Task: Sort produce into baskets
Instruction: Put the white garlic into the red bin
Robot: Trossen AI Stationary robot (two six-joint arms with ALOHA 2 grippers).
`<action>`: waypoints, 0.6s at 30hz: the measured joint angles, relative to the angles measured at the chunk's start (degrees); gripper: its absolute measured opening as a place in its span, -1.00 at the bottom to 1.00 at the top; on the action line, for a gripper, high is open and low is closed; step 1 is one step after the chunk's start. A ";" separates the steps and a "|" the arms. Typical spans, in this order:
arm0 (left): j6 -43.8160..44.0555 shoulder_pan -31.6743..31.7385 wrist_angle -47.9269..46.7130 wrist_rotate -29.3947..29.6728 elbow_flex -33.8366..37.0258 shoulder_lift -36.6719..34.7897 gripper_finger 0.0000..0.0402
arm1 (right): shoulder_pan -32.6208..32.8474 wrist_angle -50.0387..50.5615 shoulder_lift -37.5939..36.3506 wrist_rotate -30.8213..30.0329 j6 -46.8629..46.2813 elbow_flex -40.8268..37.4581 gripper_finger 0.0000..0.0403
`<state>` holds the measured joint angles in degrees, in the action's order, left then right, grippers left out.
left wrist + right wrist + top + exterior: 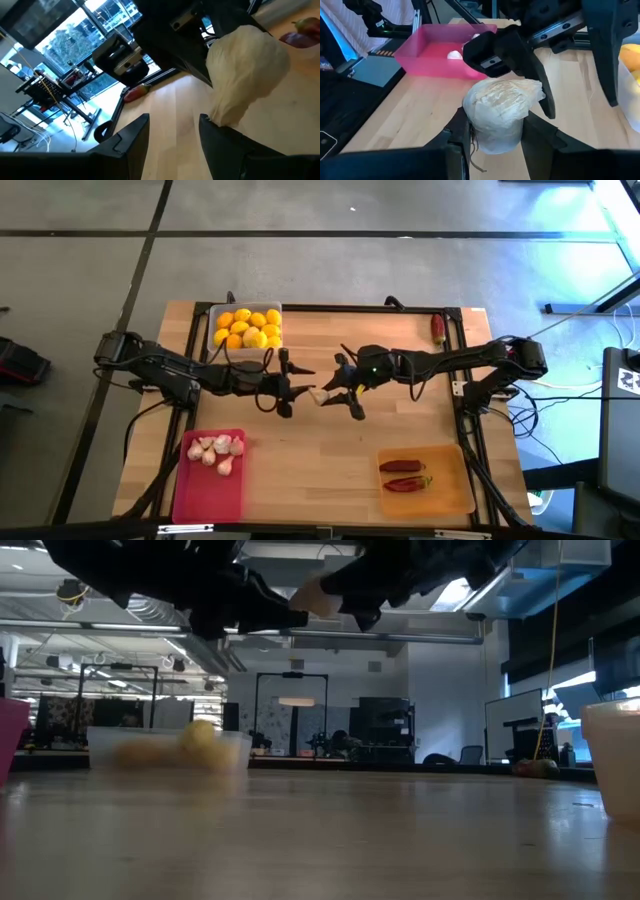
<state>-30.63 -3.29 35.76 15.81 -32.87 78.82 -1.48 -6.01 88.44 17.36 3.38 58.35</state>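
Garlic bulb being passed: a whitish garlic bulb (501,112) is clamped between the right gripper (495,131) fingers at its root end, held above the middle of the table (330,455).
Left gripper: the left gripper (284,386) faces the bulb from the other side, its fingers standing apart, the papery end at the tip of one finger. Whether that finger presses on the bulb, I cannot tell.
Right wrist view only: the bulb's dry roots and the grip on it show here, with the left gripper's dark fingers (530,65) reaching in beyond.
Left wrist view only: the bulb fills the near frame; past it a lone chili pepper (135,92) lies by the table's far edge.
Low view only: both grippers hang well clear of the tabletop.
Pink tray (205,495): near left corner, six garlic bulbs, as far as the high view lets me count.
Orange tray (450,485): near right corner, two chili peppers.
Clear tray (245,327): far left, about eleven lemons.
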 joint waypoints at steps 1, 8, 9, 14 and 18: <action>-0.03 -0.05 -0.32 0.02 -0.12 -0.03 -0.16 | 0.00 -0.55 0.00 0.03 -0.16 0.00 -0.43; -2.11 -0.26 -2.35 -0.22 -0.17 -0.06 -0.16 | -0.09 -1.68 -0.06 -0.24 -3.05 -0.02 -0.43; -2.48 -0.46 -2.43 -0.20 -0.17 -0.06 -0.16 | -0.08 -1.57 0.17 -0.77 -3.39 -0.02 -0.43; -4.87 -2.37 -2.50 -0.26 -0.17 -0.06 -0.16 | -0.07 -1.30 0.82 -1.33 -7.04 -0.04 -0.43; -7.72 -3.12 -2.51 -0.23 -0.17 -0.06 -0.19 | -0.04 -1.47 0.85 -3.22 -7.49 -0.04 -0.43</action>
<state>-38.35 -6.41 33.26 15.59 -33.04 78.76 -1.52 -7.47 89.30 14.14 -4.11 58.30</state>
